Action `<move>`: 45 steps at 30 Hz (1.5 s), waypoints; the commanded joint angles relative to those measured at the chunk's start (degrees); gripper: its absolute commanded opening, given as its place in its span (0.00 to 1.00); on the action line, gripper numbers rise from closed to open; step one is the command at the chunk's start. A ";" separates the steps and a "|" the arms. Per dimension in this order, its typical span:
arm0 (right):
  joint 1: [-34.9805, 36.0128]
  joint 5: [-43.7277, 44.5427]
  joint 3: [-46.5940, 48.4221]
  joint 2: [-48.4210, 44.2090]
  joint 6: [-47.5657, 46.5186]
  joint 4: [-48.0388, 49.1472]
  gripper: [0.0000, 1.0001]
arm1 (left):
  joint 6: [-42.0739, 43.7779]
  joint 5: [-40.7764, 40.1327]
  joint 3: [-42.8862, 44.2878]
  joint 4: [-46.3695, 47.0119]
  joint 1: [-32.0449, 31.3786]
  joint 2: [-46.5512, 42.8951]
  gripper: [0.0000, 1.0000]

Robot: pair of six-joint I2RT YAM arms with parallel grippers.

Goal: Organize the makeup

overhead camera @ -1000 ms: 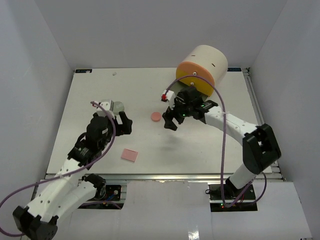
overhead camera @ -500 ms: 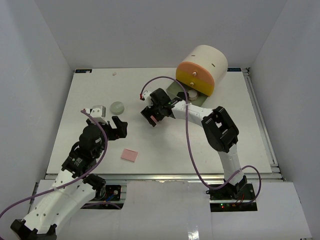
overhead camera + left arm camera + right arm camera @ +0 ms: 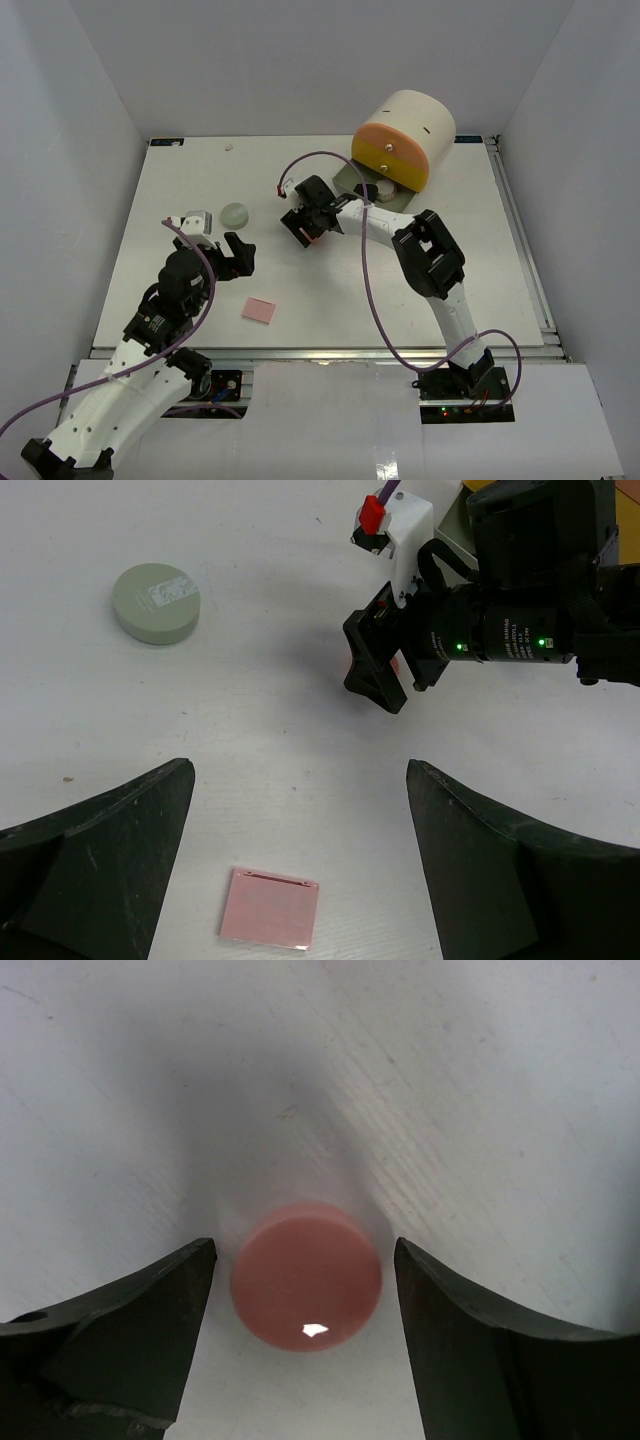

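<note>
The right claw [image 3: 305, 1248] is down low over the white table [image 3: 400, 290], and a pink round compact [image 3: 307, 1288] lies flat between its two fingers. The claw is wide. One dark finger stands on each side of the compact, with only a thin strip of table showing between each fingertip and the pink edge, so nothing is held. This spot is near the middle of the table, a little toward the back, and not far from the big cream cylinder [image 3: 405, 135] that lies on its side at the back right. The left claw [image 3: 298, 780] hangs over the left part of the table with its fingers as far apart as they go, and it holds nothing. A flat pink square [image 3: 270, 921] lies on the table under it, close to the front edge and between the two fingers in the left wrist view. A pale green round compact [image 3: 156, 602] sits farther back on the left, well apart from the square and from the pink compact.
</note>
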 commanded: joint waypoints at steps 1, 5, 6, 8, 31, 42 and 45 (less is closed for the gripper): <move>-1.47 -3.67 0.60 -0.60 -0.22 -1.42 0.62 | -0.37 0.18 0.92 0.18 0.07 -0.65 0.98; -1.94 -3.72 -0.33 -2.44 -1.87 -2.36 0.35 | -0.37 0.12 0.93 0.18 0.07 -0.74 0.98; -1.91 -3.72 -0.71 -3.31 -2.61 -2.65 0.29 | -0.34 0.09 0.90 0.18 0.07 -0.77 0.98; -1.85 -3.38 -1.83 -5.42 -4.68 -3.08 0.22 | -0.32 0.09 0.84 0.18 0.07 -0.87 0.98; -16.22 10.81 -11.06 -29.07 -25.77 -7.42 0.43 | -0.37 0.53 0.80 0.09 0.07 -1.23 0.98; -18.81 9.04 -10.50 -27.54 -24.67 -9.48 0.90 | -0.28 1.18 0.68 0.25 0.07 -0.61 0.98; -19.29 2.96 -11.12 -31.00 -22.55 -11.34 0.90 | -0.83 2.04 0.51 0.28 0.07 0.35 0.98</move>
